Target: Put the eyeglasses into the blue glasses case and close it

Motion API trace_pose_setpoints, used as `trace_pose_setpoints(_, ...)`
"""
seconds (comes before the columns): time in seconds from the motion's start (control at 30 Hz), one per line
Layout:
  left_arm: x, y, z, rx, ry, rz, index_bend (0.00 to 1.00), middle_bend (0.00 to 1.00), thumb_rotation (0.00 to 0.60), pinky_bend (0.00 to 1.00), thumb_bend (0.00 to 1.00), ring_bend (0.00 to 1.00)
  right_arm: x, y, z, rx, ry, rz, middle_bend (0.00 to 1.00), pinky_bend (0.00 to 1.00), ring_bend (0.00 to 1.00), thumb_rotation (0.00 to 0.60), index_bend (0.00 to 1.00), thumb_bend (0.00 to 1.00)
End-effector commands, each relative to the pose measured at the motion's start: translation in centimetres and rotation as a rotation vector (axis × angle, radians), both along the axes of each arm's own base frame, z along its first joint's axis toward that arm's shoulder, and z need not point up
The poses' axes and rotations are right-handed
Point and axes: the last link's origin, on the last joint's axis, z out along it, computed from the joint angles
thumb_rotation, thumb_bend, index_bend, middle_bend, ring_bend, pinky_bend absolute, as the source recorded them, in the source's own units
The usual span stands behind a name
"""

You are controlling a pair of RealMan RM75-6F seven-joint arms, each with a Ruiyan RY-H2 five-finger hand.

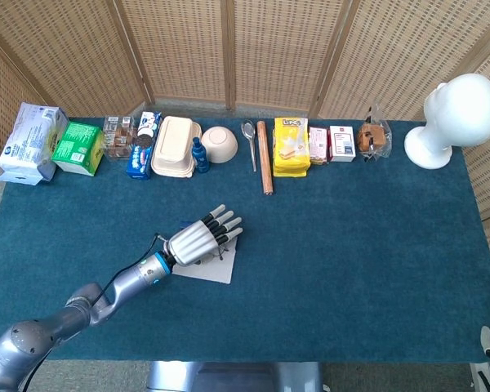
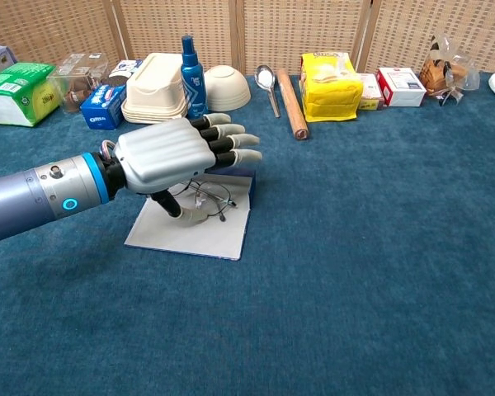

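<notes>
Presently, left robot hand (image 2: 177, 155): hovers palm-down over the open case, fingers stretched forward and slightly spread, thumb pointing down toward the case's lining; whether the thumb touches the eyeglasses cannot be told. It grips nothing.
Left arm (image 1: 106, 292): silver with a blue ring at the wrist, reaching in from the lower left of the head view.
Right robot hand: partly seen at the lower right edge of the head view.
Eyeglasses (image 2: 212, 195): thin wire frame lying on the pale lining of the case, partly hidden under the palm; lenses and temples show just beyond the thumb.
Blue glasses case (image 2: 201, 233): lies open and flat on the worktop, pale inside face up, blue edge showing at its far right corner.
Worktop (image 2: 379, 247): covered in dark teal cloth.
Back row, left part: a white bag (image 1: 30, 140), a green box (image 1: 77, 147), a blue biscuit pack (image 1: 140, 151), a cream clamshell container (image 2: 154, 77), a blue spray bottle (image 2: 190, 68) and a cream bowl (image 2: 224, 87).
Back row, right part: a spoon (image 2: 268, 85), a wooden rolling pin (image 2: 292, 102), a yellow snack pack (image 2: 329, 85), a small red-and-white box (image 2: 399, 87) and a clear wrapped packet (image 2: 444, 74).
Far right corner: a white mannequin head (image 1: 455, 118), well apart from the case.
</notes>
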Motion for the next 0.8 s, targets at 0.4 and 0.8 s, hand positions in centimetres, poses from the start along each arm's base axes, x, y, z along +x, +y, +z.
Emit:
trace_pose_setpoints(0.4,1.1,1.2,-0.5,0.036,-0.012,0.012,0.00,0.00,0.445,0.00,0.23,0.00,-0.1,0.3,0.0,-0.005,-0.003,-0.005,0.18,0.08,0.00,0.600,0.00,0.33)
trace_pose_setpoints(0.8,1.5,2.2,0.5,0.060,-0.060,0.035,0.00,0.00,0.454,0.00,0.23,0.00,-0.1,0.4,0.1,-0.008,-0.001,-0.009,0.18,0.08,0.00,0.600,0.00,0.33)
